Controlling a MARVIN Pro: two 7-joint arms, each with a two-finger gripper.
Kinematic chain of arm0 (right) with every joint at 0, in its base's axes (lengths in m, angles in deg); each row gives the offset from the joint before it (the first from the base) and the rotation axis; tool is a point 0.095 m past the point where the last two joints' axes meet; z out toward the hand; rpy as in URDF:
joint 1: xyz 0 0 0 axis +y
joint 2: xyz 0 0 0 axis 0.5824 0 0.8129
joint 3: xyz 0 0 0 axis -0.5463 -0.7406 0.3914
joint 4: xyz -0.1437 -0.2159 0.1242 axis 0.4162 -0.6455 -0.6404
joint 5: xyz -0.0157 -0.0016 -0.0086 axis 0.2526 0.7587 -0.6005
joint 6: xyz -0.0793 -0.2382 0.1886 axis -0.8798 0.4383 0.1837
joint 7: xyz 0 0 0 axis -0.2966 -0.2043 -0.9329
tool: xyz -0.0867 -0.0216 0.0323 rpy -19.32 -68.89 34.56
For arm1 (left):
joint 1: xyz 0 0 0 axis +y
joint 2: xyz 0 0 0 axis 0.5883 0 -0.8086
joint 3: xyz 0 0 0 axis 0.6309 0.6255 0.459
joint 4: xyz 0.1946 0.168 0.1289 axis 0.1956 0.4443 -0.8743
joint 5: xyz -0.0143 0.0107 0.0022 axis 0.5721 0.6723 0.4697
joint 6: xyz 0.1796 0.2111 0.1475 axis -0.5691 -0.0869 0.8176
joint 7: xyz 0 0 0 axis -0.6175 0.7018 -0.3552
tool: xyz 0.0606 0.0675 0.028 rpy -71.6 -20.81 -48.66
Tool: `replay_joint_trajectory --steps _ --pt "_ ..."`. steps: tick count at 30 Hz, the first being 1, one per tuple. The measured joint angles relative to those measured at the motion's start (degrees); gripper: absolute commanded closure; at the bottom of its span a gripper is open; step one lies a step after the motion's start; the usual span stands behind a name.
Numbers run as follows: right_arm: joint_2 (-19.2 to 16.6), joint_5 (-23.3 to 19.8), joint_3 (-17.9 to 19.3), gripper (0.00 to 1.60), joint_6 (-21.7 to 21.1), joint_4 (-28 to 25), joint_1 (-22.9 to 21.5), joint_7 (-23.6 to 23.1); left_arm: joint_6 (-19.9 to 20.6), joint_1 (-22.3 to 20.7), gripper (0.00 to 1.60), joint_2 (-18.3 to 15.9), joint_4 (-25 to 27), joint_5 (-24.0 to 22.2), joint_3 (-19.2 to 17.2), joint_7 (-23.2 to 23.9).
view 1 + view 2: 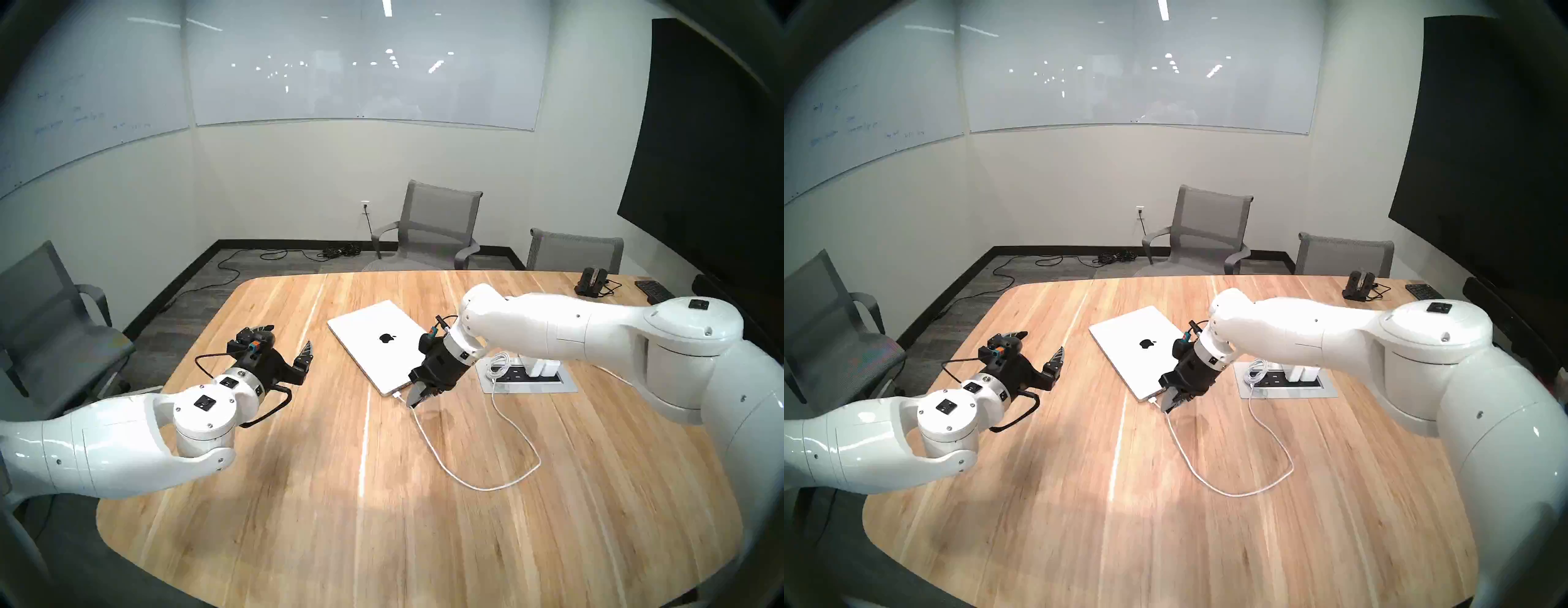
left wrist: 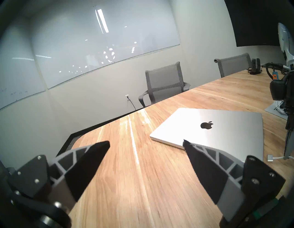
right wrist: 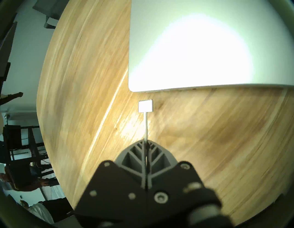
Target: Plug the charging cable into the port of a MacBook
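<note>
The silver MacBook (image 1: 377,344) lies closed on the wooden table, apple logo up; it also shows in the left wrist view (image 2: 214,127) and the right wrist view (image 3: 190,47). My right gripper (image 1: 413,401) is shut on the white charging cable (image 1: 428,437) just behind its flat connector (image 3: 145,106). The connector sits a short gap from the laptop's near edge by the corner, apart from it. The cord loops over the table towards the outlet box. My left gripper (image 1: 288,339) is open and empty, left of the laptop.
A recessed outlet box (image 1: 526,375) to the right of the laptop holds a coiled white cable (image 1: 498,365) and white adapters (image 1: 547,367). A black device (image 1: 592,282) and a keyboard (image 1: 653,291) sit at the far right. Grey chairs (image 1: 437,225) stand around the table.
</note>
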State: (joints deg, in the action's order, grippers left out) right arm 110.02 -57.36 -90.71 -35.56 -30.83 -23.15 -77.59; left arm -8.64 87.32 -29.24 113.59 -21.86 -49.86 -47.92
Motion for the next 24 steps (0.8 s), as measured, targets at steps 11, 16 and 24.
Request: replay_joint_trajectory --steps 11,16,24 --pt "0.9 0.0 -0.6 1.6 0.0 1.5 -0.1 -1.0 0.0 0.0 0.0 0.0 0.0 0.0 0.0 0.0" --pt "1.5 0.1 -1.1 1.6 0.0 2.7 -0.1 -1.8 0.0 0.0 0.0 0.0 0.0 0.0 0.0 0.0" --pt "2.8 0.4 -2.1 1.6 0.0 4.8 -0.2 -3.5 0.0 0.0 0.0 0.0 0.0 0.0 0.0 0.0"
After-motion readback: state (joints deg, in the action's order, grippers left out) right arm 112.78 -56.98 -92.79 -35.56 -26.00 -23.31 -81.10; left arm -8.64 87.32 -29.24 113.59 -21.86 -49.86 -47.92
